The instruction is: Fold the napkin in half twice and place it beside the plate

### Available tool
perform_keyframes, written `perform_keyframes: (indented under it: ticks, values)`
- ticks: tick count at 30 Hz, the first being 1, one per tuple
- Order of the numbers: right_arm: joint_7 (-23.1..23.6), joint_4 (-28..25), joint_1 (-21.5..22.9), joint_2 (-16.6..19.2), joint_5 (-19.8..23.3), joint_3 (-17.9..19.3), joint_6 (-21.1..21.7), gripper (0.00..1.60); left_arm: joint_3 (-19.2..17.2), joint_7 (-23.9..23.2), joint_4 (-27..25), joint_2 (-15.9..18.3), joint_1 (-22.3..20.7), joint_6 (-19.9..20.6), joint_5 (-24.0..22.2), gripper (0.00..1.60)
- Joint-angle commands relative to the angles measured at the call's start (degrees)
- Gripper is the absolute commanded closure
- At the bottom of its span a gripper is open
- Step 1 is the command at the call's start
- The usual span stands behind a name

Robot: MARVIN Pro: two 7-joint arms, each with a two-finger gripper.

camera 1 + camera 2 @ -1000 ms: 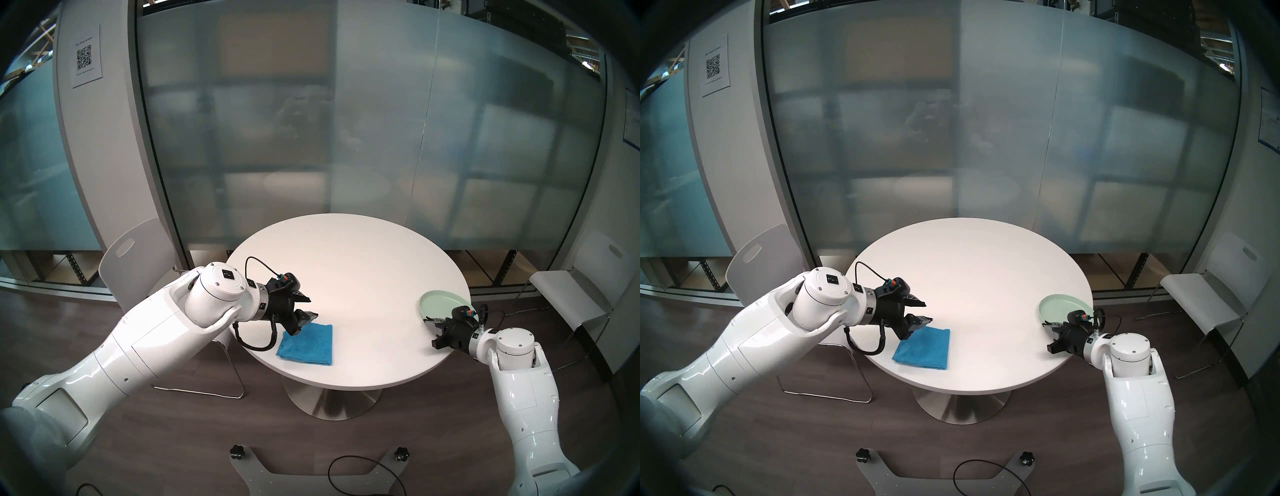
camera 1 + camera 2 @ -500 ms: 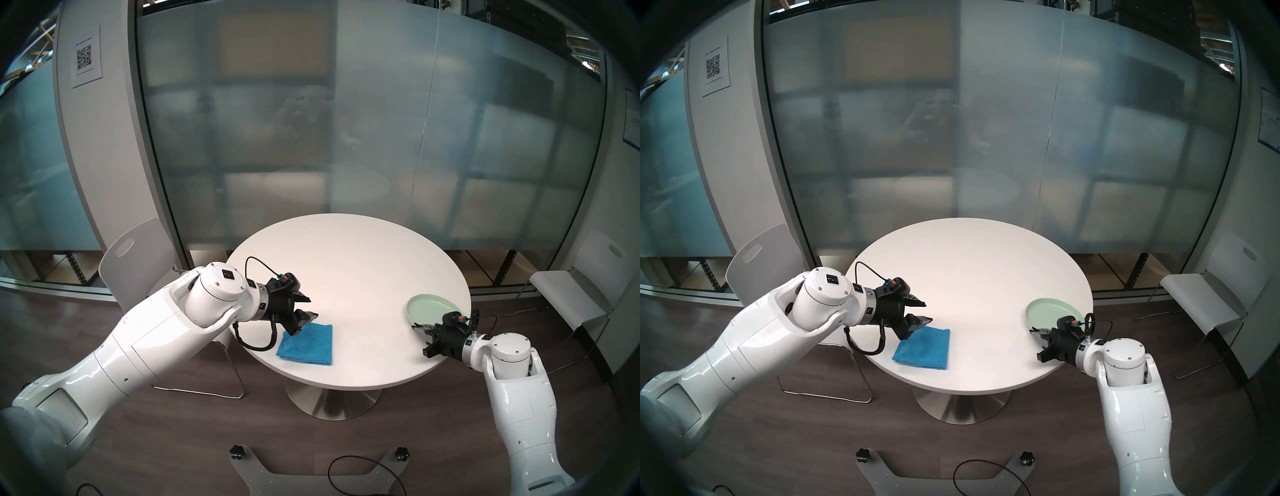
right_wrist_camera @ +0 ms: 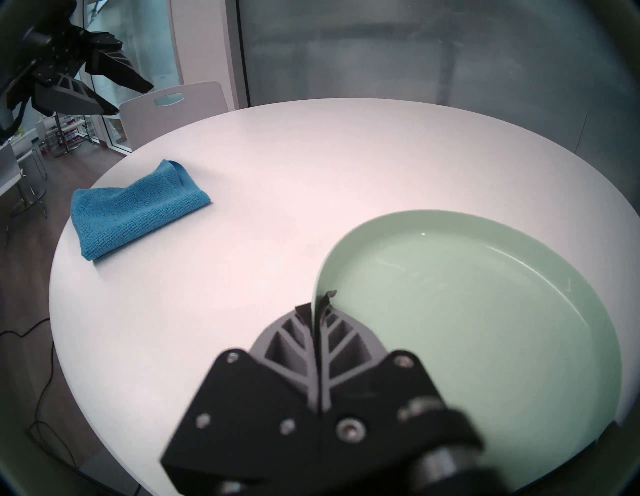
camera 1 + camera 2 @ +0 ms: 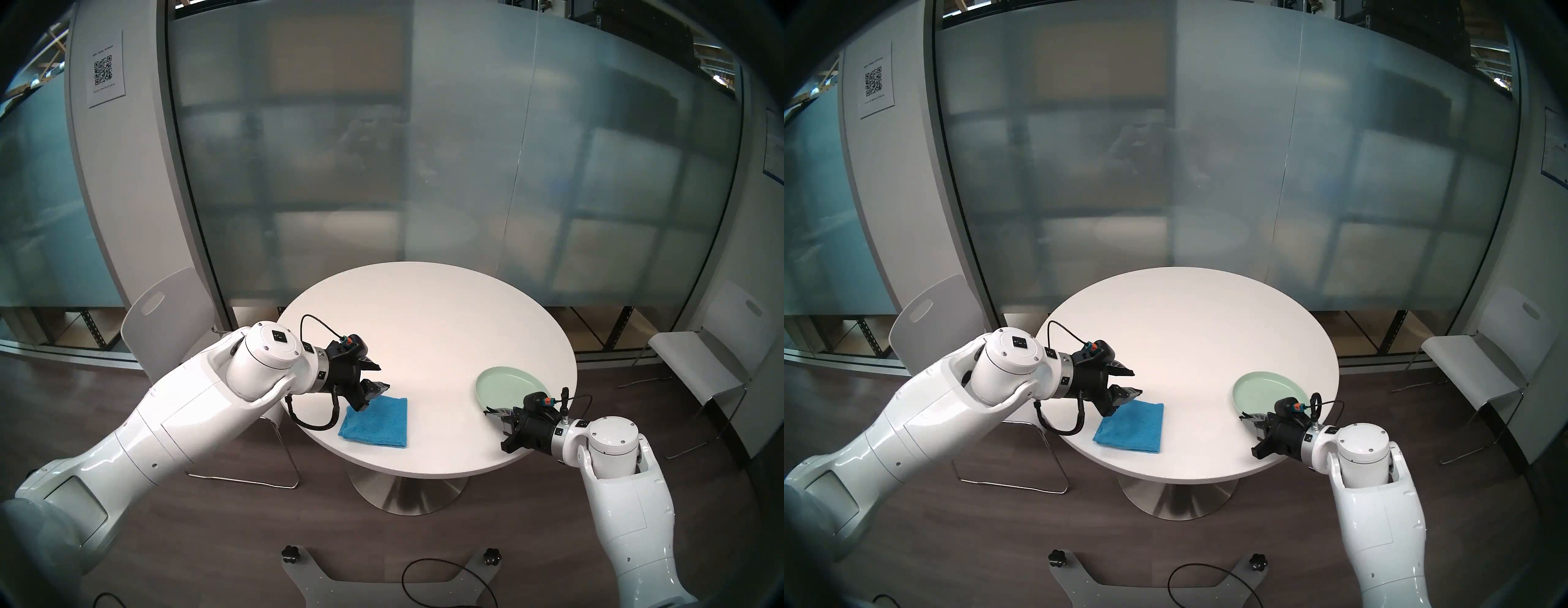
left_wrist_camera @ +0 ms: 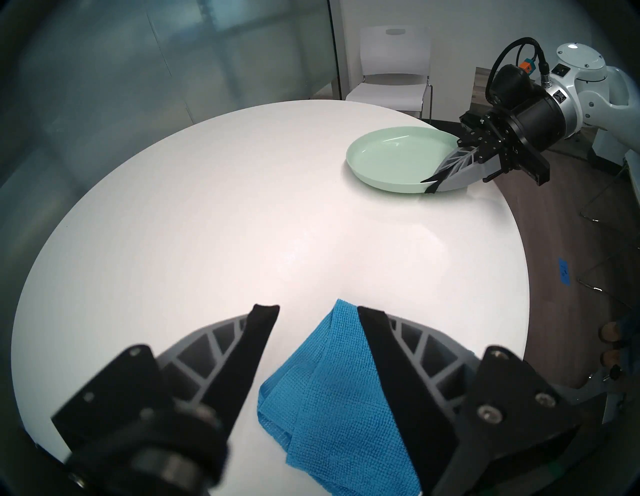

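The blue napkin (image 4: 376,422) lies folded into a small square at the front left of the round white table (image 4: 428,327); it also shows in the left wrist view (image 5: 322,391) and the right wrist view (image 3: 133,211). My left gripper (image 4: 379,375) is open and empty, hovering just above the napkin's far left corner. The mint-green plate (image 4: 507,382) sits at the table's right front. My right gripper (image 4: 494,412) is shut on the plate's near rim (image 3: 320,277), one finger inside and one outside.
A white chair (image 4: 169,314) stands left of the table and another (image 4: 700,361) to the right. A frosted glass wall (image 4: 382,148) runs behind. The table's near edge lies just under both wrists.
My right gripper has pulled the plate leftward and nearer along the table, away from the right edge and towards the napkin. The left arm and the napkin have not moved.
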Motion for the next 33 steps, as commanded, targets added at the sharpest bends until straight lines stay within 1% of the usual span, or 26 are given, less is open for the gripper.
perform_keyframes:
  ticks: [1, 18, 33]
  values:
    - [0.2, -3.7, -0.9, -1.6, 0.2, -1.6, -0.2, 1.60, -0.5, -0.1, -0.8, 0.1, -0.8, -0.2, 0.0, 0.48]
    - [1.3, -8.9, -5.8, -2.2, -0.2, -3.7, 0.9, 1.60, -0.5, -0.1, -0.8, 0.1, -0.9, -0.2, 0.0, 0.48]
    - [1.4, -8.4, -5.9, -2.6, -1.1, -6.0, 1.1, 1.60, -0.5, -0.1, -0.8, 0.1, -0.9, -0.2, 0.0, 0.48]
